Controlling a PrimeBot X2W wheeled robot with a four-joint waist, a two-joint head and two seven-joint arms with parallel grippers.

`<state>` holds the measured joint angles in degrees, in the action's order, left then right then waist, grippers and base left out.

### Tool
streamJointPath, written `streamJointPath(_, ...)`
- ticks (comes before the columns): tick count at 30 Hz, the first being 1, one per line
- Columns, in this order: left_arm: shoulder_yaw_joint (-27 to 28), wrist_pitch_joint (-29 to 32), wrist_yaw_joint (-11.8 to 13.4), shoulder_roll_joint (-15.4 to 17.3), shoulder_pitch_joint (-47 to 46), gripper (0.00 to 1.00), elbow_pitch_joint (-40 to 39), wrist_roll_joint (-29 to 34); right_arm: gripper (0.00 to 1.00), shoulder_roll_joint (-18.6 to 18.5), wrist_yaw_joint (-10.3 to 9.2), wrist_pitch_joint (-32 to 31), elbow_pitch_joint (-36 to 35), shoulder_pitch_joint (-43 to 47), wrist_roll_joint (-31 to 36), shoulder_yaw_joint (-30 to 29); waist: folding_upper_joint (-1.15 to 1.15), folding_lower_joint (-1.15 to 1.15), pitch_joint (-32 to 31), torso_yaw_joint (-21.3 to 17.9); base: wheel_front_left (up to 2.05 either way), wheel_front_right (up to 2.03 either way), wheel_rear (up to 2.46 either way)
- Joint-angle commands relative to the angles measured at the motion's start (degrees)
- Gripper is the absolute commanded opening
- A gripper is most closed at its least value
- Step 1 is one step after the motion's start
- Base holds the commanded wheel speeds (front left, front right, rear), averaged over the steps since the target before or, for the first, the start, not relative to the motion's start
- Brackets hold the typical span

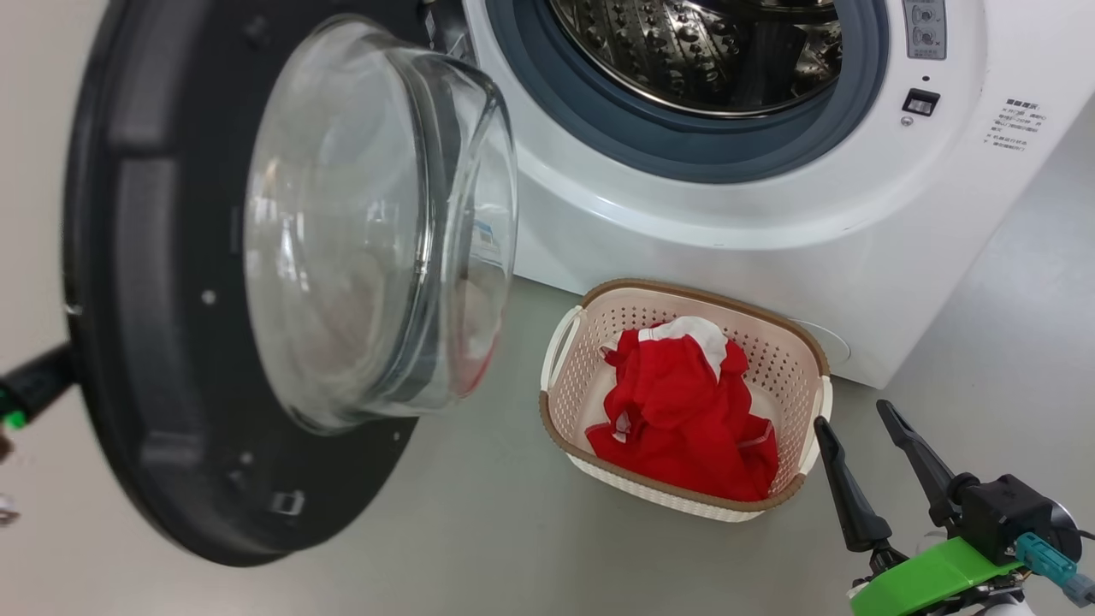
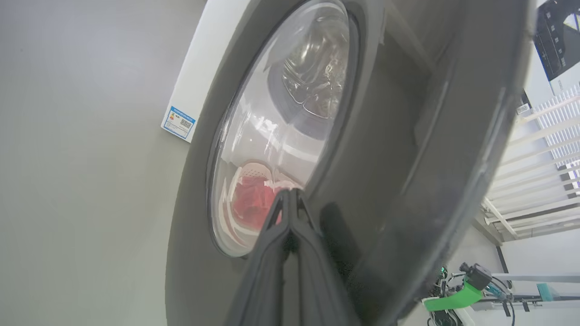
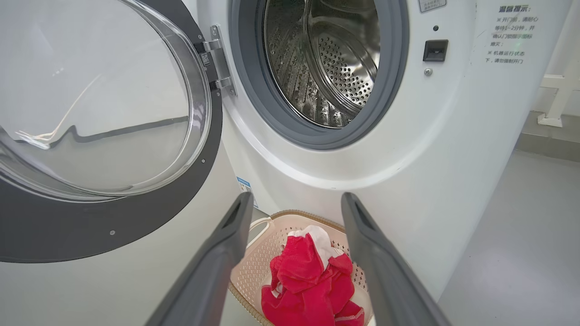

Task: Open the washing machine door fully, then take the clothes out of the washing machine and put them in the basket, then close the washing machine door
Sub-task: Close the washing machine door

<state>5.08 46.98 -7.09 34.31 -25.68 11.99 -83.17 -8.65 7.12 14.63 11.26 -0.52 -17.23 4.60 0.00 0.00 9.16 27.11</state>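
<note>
Bright red clothes (image 1: 684, 411) lie in the cream perforated basket (image 1: 774, 355); door-closing seems due. The left gripper (image 2: 287, 195), fingers pinched together behind the black-rimmed glass door (image 1: 154, 257), should push it; the right gripper (image 1: 855, 415) gapes empty.

The right pincer (image 1: 854, 417), at four o'clock in the head view, has two long black fingers (image 1: 843, 488) tapering to blunt tips. They spring from a boxy black housing (image 1: 1005, 513) on a bright green bracket (image 1: 928, 582), with a teal plug (image 1: 1045, 558) (grey-tipped) beside it. Its wrist camera shows them matt grey, each with a shallow slot near the tip. The left pincer (image 2: 288, 194) has similar dark grey, narrowing fingers. At nine o'clock of the head view, a black stub (image 1: 38, 381) bears a green dot (image 1: 14, 419).
</note>
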Motion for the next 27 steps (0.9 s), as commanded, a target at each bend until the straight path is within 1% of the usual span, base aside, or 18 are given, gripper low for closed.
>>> streamJointPath(1, 1.15, 0.89, -0.39, 2.96, -0.41, 0.0, -3.48, -0.59, 1.0, -0.28, 0.36, 0.37, -1.26, -1.21, 0.15, 1.47, 0.0, 0.0, 0.16, -0.11, 0.0, 0.0, 0.0)
streamJointPath(8, -3.08, 0.07, -0.39, 1.15, -0.42, 0.0, -11.89, -1.71, 1.0, -0.41, 0.36, 0.37, -1.29, -1.69, 0.12, 1.51, 0.0, 0.0, 0.77, -0.87, 0.0, 0.0, 0.0)
streamJointPath(11, -5.46, -0.1, -0.39, 0.5, -0.8, 0.0, -14.79, -1.68, 1.0, -0.4, 0.36, 0.37, -1.33, -2.03, 0.12, 1.49, 0.0, 0.0, 1.15, -1.33, 0.0, 0.0, 0.0)
streamJointPath(14, -8.59, -1.26, -0.39, -0.91, -1.81, 0.0, -17.82, -1.42, 1.0, -0.44, 0.36, 0.37, -1.39, -2.25, 0.1, 1.38, 0.0, 0.0, 1.41, -1.79, 0.0, 0.0, 0.0)
streamJointPath(18, -10.26, -3.16, -0.39, -1.57, -2.66, 0.0, -18.38, -1.01, 1.0, -0.38, 0.36, 0.37, -1.3, -2.38, 0.13, 1.28, 0.0, 0.0, 1.47, -2.11, 0.0, 0.0, 0.0)
streamJointPath(27, -11.66, -9.11, -0.4, -0.4, -2.02, 0.0, -16.26, 1.32, 1.0, -0.28, 0.36, 0.37, -1.41, -2.23, 0.22, 0.71, 0.0, 0.0, 1.32, -2.05, 0.0, 0.0, 0.0)
